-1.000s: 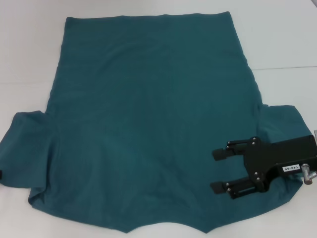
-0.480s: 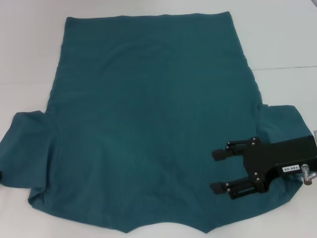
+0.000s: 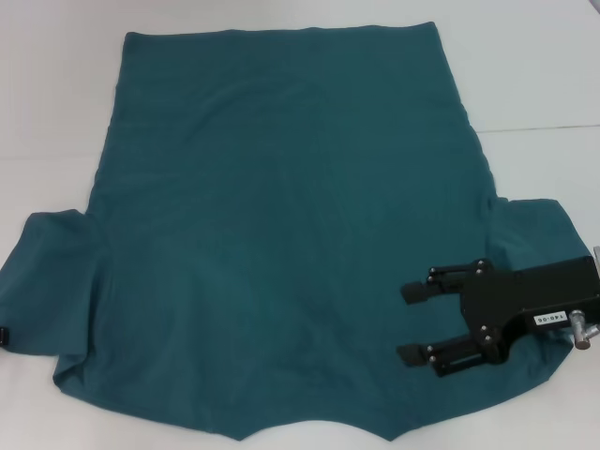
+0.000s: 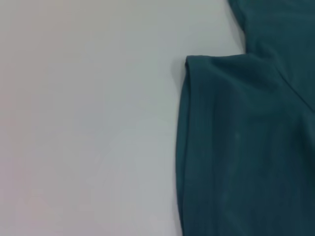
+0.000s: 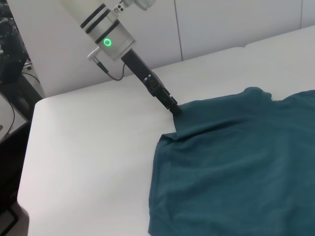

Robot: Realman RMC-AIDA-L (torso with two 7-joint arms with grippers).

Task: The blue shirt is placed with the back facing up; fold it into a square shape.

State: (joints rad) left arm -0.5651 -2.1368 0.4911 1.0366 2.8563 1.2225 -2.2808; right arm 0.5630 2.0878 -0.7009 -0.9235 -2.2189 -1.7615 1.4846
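The blue shirt (image 3: 281,234) lies spread flat on the white table, hem far from me and sleeves out to both sides. My right gripper (image 3: 405,323) hovers open over the shirt's near right part by the right sleeve, fingers pointing toward the middle and holding nothing. Only a black tip of my left gripper (image 3: 3,335) shows, at the outer edge of the left sleeve. In the right wrist view the left gripper (image 5: 174,110) comes down at a slant and meets the sleeve corner of the blue shirt (image 5: 236,172). In the left wrist view the sleeve of the blue shirt (image 4: 246,147) lies flat.
Bare white table (image 3: 56,112) surrounds the shirt, with a seam line (image 3: 544,128) at the right. In the right wrist view the table's edge (image 5: 29,147) drops off toward dark equipment and cables (image 5: 10,54).
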